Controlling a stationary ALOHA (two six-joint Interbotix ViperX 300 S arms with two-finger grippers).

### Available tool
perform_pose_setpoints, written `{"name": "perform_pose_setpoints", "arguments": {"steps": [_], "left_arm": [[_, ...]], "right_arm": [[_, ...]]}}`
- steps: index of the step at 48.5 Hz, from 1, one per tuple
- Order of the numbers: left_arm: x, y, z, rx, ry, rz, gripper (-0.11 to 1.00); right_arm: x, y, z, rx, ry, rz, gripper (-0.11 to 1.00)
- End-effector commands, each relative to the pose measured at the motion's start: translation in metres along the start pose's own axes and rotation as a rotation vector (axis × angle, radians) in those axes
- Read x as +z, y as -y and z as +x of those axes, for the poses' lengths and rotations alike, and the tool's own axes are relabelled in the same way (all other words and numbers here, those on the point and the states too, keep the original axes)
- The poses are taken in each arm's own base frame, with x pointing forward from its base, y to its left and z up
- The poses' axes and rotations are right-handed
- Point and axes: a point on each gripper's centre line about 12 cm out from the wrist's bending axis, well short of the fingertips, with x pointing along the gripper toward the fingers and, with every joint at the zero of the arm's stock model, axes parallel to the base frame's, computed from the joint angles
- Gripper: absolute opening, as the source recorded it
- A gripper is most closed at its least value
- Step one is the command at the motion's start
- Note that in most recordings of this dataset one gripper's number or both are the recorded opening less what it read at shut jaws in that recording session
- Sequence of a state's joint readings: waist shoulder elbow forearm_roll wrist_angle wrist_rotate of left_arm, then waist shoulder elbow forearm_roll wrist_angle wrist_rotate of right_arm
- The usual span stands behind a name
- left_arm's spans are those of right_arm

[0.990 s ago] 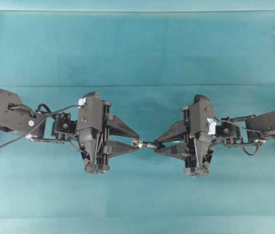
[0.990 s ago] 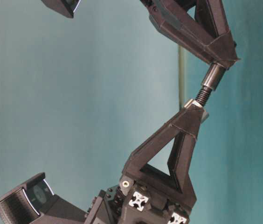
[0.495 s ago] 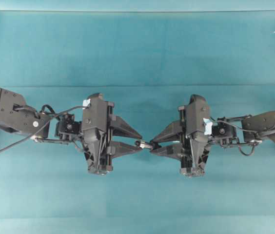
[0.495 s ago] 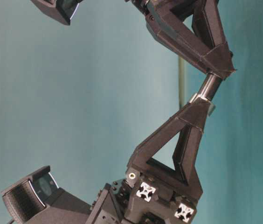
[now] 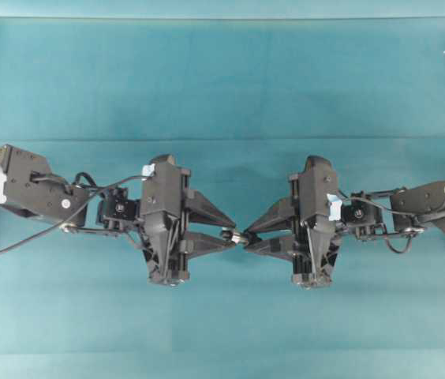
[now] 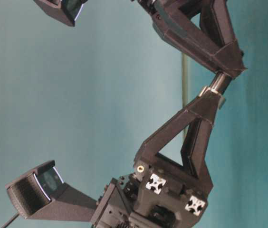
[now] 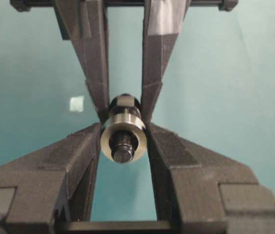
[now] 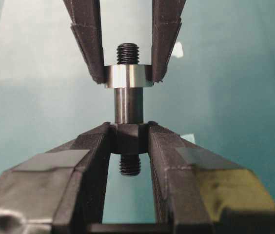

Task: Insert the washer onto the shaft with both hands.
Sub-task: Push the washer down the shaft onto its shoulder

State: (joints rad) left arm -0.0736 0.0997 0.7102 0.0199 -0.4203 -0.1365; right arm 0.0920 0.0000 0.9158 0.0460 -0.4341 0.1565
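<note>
Your two hands meet tip to tip over the middle of the teal bench, with bare cloth all round them and the black frame rails only at the far left and right edges of the overhead view. The left hand is closed part-way on the washer, its fingertips pressing the ring's rim from either side. The right hand is clamped narrow on the shaft at its thicker collar. The shaft's threaded end pokes through the washer's hole, and the ring sits at the threaded end of the smooth section, a short way from the right fingertips. A second ago the threads lay exposed between the hands; that gap has closed, and the left arm now reaches further toward the middle.
</note>
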Motion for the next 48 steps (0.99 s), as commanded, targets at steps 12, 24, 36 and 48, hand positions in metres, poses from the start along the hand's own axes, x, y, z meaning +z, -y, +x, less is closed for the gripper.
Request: {"name": "perform_pose_setpoints", "arguments": {"steps": [12,24,36,48], "left_arm": [[0.005,0.008,0.003,-0.018,0.007,0.010,0.36],[0.006,0.008,0.006,-0.018,0.004,0.012,0.36],[0.008,0.009,0.013,-0.015,-0.017,0.021,0.36],[0.009,0.009,0.017,-0.016,-0.023,0.025,0.36]], "right_arm": [[0.009,-0.001,0.001,0.005,0.027,0.004,0.00],[0.010,-0.001,0.001,0.005,0.029,0.004,0.00],[0.009,-0.001,0.001,0.003,0.026,0.002,0.00],[0.010,-0.001,0.001,0.003,0.029,0.000,0.00]]}}
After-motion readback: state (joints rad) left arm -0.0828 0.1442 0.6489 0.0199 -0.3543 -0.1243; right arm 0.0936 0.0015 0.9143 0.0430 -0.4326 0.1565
